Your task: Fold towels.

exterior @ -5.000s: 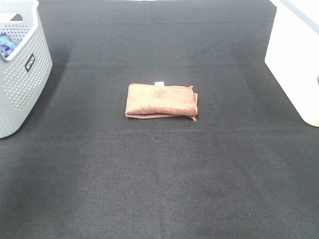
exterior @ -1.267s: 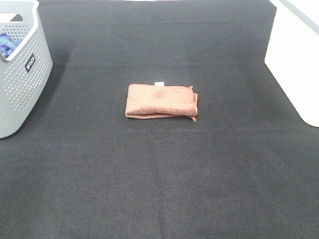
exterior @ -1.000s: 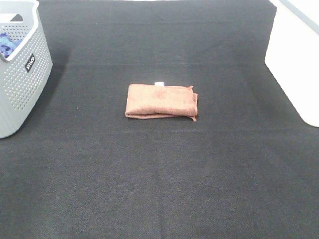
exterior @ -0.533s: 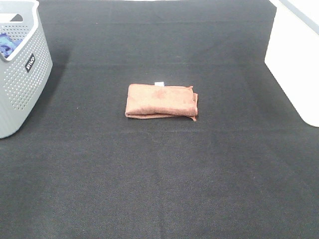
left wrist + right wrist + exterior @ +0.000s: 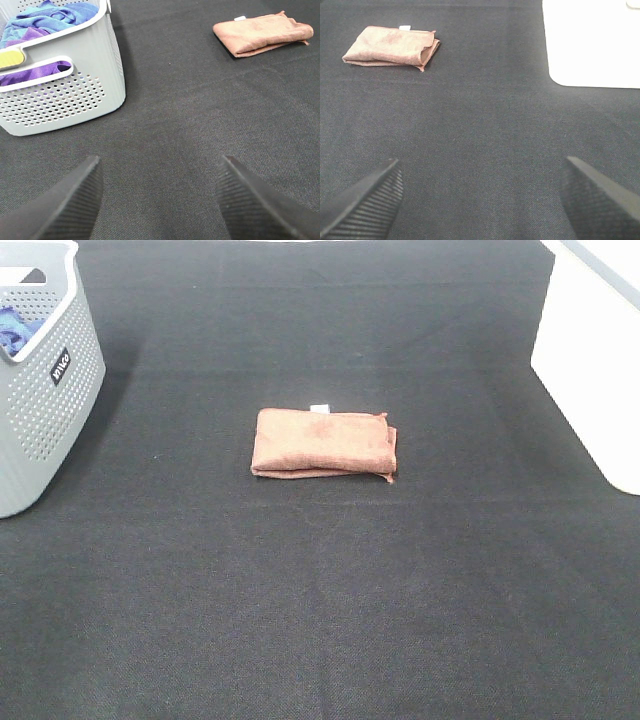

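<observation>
A reddish-brown towel (image 5: 323,443) lies folded into a small rectangle in the middle of the black table, with a small white tag (image 5: 319,407) at its far edge. It also shows in the left wrist view (image 5: 262,33) and in the right wrist view (image 5: 391,46). Neither arm appears in the exterior view. My left gripper (image 5: 160,200) is open and empty, high over the table near the basket. My right gripper (image 5: 485,200) is open and empty, well back from the towel.
A grey perforated basket (image 5: 55,390) stands at the left edge and holds blue and purple cloths (image 5: 47,17). A white bin (image 5: 595,360) stands at the right edge, also in the right wrist view (image 5: 592,42).
</observation>
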Controlling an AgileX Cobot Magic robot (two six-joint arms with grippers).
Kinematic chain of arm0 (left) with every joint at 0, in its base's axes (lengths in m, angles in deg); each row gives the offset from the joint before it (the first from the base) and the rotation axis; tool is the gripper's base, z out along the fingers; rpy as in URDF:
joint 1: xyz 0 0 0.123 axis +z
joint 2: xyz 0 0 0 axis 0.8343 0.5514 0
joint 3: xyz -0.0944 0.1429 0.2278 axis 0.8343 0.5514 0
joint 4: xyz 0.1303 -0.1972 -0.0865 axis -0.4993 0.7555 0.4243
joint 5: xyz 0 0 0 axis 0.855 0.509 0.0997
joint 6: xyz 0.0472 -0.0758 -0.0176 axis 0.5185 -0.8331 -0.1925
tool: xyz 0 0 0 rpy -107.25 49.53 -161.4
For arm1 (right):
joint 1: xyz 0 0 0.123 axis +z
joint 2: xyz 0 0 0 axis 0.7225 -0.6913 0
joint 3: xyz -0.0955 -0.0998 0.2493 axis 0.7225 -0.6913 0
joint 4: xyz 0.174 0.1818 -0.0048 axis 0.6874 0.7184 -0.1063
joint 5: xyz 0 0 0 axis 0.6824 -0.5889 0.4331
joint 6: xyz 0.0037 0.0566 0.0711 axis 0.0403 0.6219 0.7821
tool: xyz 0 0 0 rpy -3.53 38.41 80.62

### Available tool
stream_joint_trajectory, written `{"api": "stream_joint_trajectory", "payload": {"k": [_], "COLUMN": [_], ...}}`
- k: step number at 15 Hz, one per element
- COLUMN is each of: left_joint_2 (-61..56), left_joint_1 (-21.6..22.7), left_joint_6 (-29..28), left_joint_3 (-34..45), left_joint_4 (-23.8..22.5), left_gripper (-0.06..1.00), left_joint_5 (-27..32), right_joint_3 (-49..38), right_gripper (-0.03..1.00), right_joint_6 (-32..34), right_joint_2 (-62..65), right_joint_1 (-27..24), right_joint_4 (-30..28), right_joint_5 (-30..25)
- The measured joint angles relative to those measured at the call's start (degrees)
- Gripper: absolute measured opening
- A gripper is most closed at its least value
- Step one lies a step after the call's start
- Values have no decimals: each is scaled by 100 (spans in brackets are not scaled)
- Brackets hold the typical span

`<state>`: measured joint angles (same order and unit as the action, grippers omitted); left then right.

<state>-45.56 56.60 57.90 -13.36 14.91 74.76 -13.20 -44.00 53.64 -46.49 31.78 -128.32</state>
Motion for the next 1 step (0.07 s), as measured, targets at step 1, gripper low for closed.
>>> {"api": "stream_joint_trajectory", "payload": {"k": [1], "left_joint_2": [0], "left_joint_1": [0], "left_joint_6": [0], "left_joint_3": [0], "left_joint_4": [0], "left_gripper": [63], "left_joint_5": [0], "right_joint_3": [0], "right_gripper": [81], "right_joint_6": [0], "right_joint_2": [0], "right_joint_1": [0], "right_joint_4": [0], "right_joint_5": [0]}}
